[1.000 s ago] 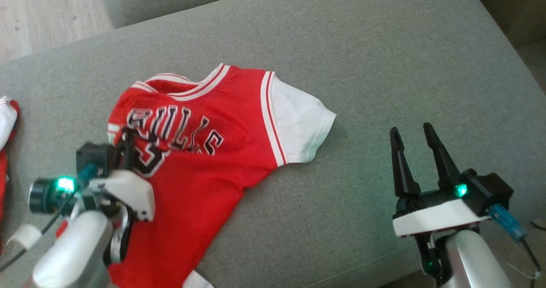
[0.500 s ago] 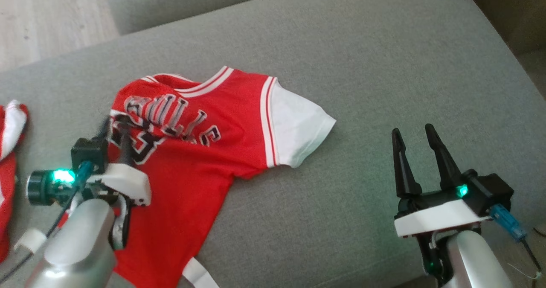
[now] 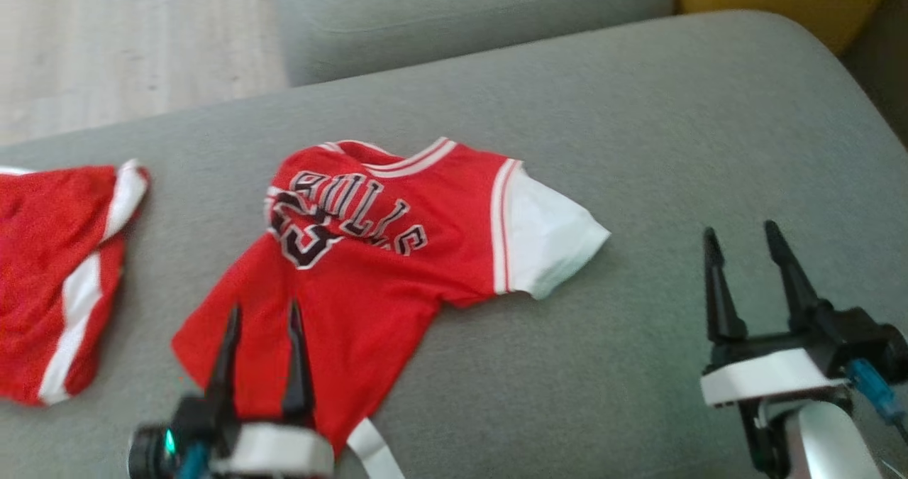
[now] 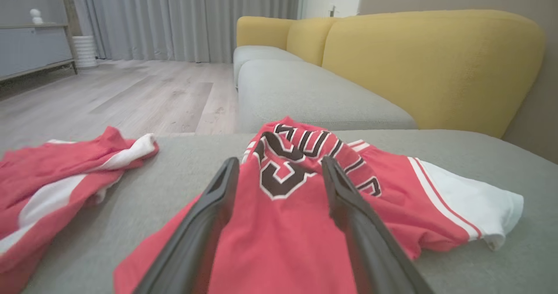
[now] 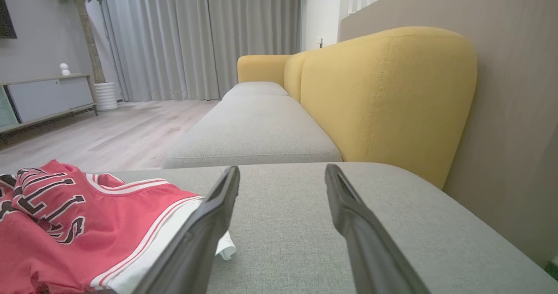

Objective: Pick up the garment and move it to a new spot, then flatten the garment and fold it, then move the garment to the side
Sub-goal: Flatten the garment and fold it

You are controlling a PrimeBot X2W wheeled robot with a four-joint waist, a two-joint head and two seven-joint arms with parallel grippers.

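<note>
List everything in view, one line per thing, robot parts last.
Red basketball jersey with white sleeve: one, red with dark lettering, crumpled in the middle of the near seat cushion.
Red garment with white stripes: one, red and white, on the same cushion, left of the jersey.
Grey fabric sofa seat cushions: three, grey, one under the garments, two beyond it.
Yellow sofa backrest: one, yellow, along the cushions' right side.
Pale wooden floor: one, light wood, beyond the sofa.
Grey curtains: one set, grey, far wall.
White ribbed pot: one, white, by the curtains.
Left gripper: one, dark fingers, open over the jersey's lower part.
Right gripper: one, dark fingers, open over bare cushion.
</note>
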